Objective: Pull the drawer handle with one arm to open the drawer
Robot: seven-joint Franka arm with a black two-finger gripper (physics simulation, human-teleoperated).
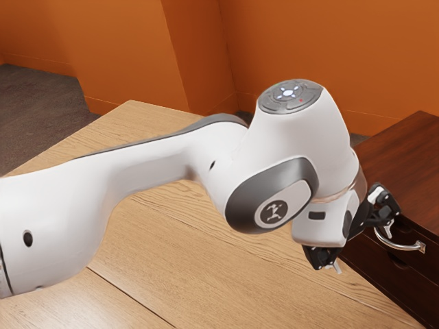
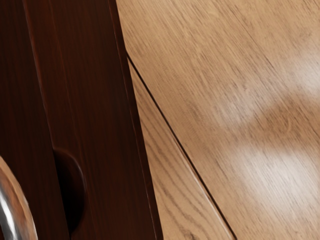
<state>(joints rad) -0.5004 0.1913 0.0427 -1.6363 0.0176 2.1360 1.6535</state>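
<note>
Nearest to us the white arm (image 1: 137, 185) comes in from the exterior view's left over the wooden table (image 1: 206, 281), with its wrist bent down toward the table. Below the wrist the gripper (image 1: 327, 260) hangs low over the boards, just in front of the dark cabinet (image 1: 411, 151). From this angle we cannot tell whether it stands wide or narrow, and nothing appears to be held in it. A black fitting (image 1: 378, 205) on the side of the hand sits just above the handle (image 1: 400, 245), a curved metal loop standing out from the drawer (image 1: 403, 273). In the wrist view the same handle (image 2: 6, 215) curves in large and blurred right by the hand, next to a rounded hollow in the dark wood, with the table's planks beyond it. We judge that the handle lies toward the exterior view's right of the gripper, with one finger already hooked into the loop, so the step in hand is the pull and the approach is done. We see no gap showing the drawer drawn out, though its seams are hard to read here. The next move calls for pulling straight out from the cabinet face without twisting. Behind the cabinet rise the orange walls (image 1: 329, 41), and grey carpet (image 1: 34, 103) lies past the table's far edge.
</note>
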